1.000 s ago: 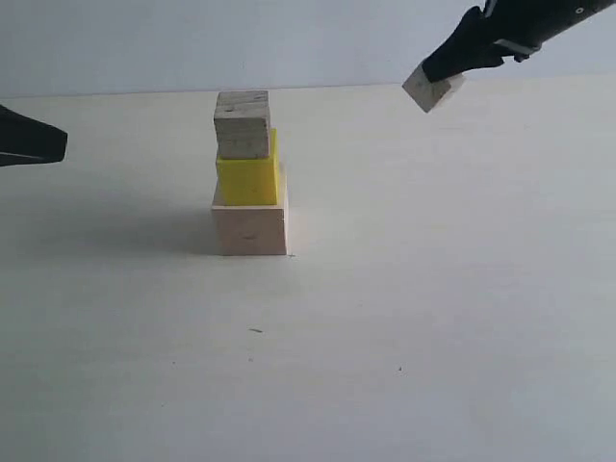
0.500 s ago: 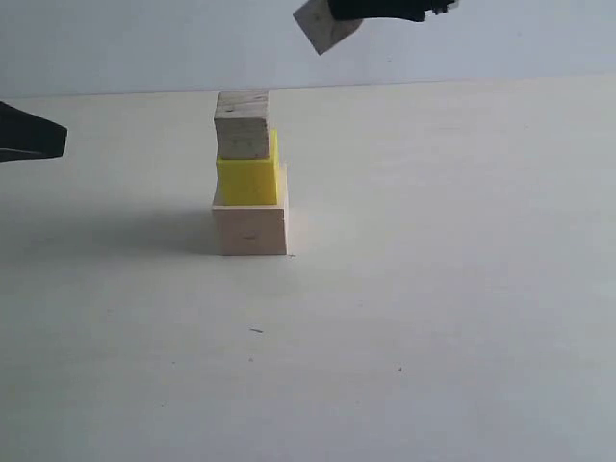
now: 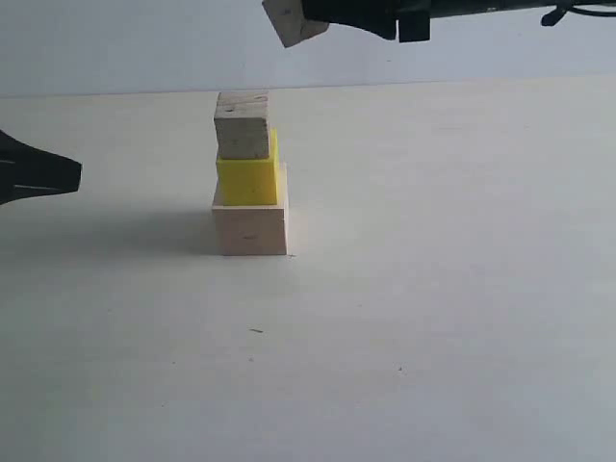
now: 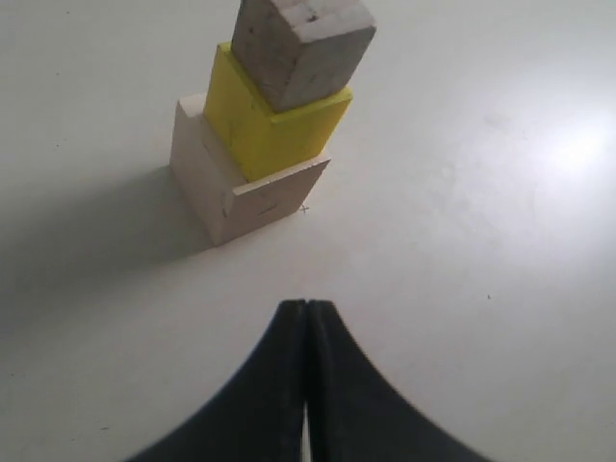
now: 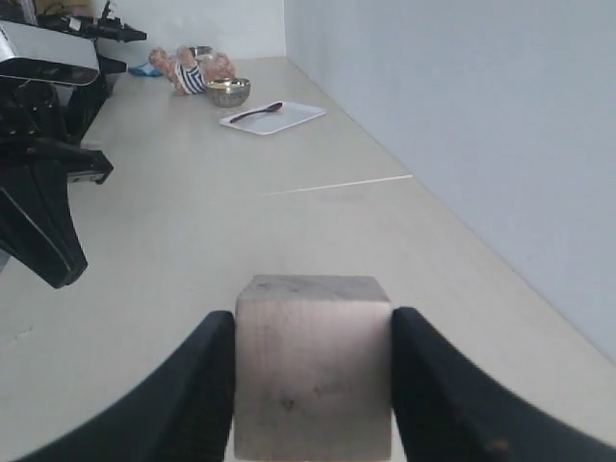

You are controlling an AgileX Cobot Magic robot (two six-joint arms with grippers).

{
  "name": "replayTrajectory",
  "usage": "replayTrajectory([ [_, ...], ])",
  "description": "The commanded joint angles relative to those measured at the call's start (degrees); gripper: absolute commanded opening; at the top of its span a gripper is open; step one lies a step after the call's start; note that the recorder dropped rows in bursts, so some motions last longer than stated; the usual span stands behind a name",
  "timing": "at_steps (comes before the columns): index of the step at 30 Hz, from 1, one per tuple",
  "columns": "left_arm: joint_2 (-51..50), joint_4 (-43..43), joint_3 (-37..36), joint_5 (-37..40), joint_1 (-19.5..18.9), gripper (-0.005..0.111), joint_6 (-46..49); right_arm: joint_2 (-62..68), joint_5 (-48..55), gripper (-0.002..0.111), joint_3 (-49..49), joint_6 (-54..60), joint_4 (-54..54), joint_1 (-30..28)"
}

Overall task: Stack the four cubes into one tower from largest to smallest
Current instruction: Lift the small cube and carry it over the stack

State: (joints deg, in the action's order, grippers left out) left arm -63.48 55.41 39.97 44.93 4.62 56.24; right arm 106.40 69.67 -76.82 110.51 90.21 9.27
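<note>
From the exterior view, my right gripper (image 3: pixel 318 13) sits at the top edge of the frame, just right of centre, pinching the last small cube (image 3: pixel 287 23), which hangs tilted in the air, above and a little right of the tower; the three stacked cubes stand left of centre on the table (image 3: pixel 433 308): big wood cube (image 3: pixel 250 229) at the base, yellow cube (image 3: pixel 247 181) on it, grey wood cube (image 3: pixel 242 125) on top, and my left gripper (image 3: pixel 69 173) waits at the left edge, well apart from the stack. The left wrist view shows what that one cannot: my left jaws are pressed together on nothing, and each upper cube sits pushed toward one corner of the cube under it, not centred. The right wrist view shows the grip itself: my fingers (image 5: pixel 197 385) clamp two opposite flat faces of the small cube, with a tray (image 5: pixel 279 120) and a bowl (image 5: pixel 229 91) far down the table. I judge this cube light, stiff, dry and not fragile; the flat side faces are the place to hold, leaving the underside free to land flat
</note>
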Motion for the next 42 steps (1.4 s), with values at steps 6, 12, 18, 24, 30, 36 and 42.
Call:
replayTrajectory([
  [6, 0.1, 2.8, -0.3, -0.5, 0.1, 0.0, 1.8, 1.0, 0.3, 0.0, 2.9, 5.0, 7.0, 3.7],
  [12, 0.1, 2.8, -0.3, -0.3, 0.1, 0.0, 1.9, 2.5, 0.3, 0.0, 2.9, 8.1, 7.7, 6.0],
  [18, 0.1, 2.8, -0.3, 0.0, 0.1, 0.0, 1.9, 2.5, 0.3, 0.0, 2.6, 10.3, 9.7, 6.0],
  [24, 0.1, 2.8, -0.3, 0.1, 0.1, 0.0, 1.9, 2.5, 0.3, 0.0, 2.6, 9.9, 9.7, 6.0],
  [30, 0.1, 2.8, -0.3, 0.3, 0.1, 0.0, 1.9, -0.7, -1.0, 0.0, 2.6, -3.3, 0.7, 5.9],
  [36, 0.1, 2.8, -0.3, 0.2, 0.1, 0.0, 1.9, -7.9, -16.6, 0.0, -3.9, -29.2, -22.6, 6.7],
  [42, 0.1, 2.8, -0.3, -1.2, 0.1, 0.0, 2.0, -8.4, -12.5, 0.0, -18.9, -56.5, -53.8, 10.7],
])
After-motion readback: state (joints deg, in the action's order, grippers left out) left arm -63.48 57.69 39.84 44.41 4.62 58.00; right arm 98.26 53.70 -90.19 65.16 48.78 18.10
